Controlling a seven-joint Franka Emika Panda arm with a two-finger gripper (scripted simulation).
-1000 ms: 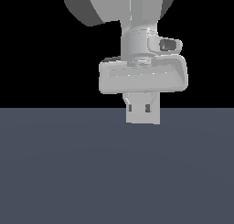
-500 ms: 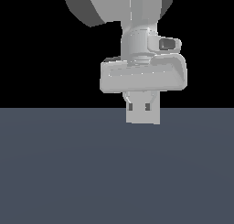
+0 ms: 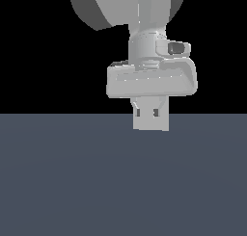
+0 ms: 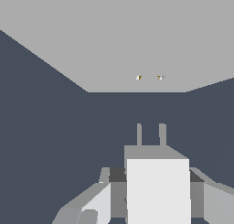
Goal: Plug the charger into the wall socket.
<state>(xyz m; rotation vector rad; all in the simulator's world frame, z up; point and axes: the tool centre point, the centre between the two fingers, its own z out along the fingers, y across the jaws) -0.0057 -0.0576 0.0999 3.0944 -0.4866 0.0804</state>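
1. While the socket (image 4: 137,45) stands well ahead, its two gold holes (image 4: 149,77) line up nearly with the prongs.
2. Gripper (image 4: 151,191) jaws clamp the charger (image 4: 157,186).
3. Prongs (image 4: 151,134) point straight toward the socket, apart from it.

A flat dark slate-blue floor (image 3: 72,182) fills the lower half of the exterior view, from the left edge to the right edge. Its surface is plain and even, with no marks or seams to be seen. Its far edge runs as a straight level line across the middle of the frame. Above that line the upper half of the frame is a plain black backdrop (image 3: 43,61), without any detail. In the wrist view the same dark slate-blue surface (image 4: 50,127) shows along the left side and across the middle of the frame, and again in a narrower part at the right edge.
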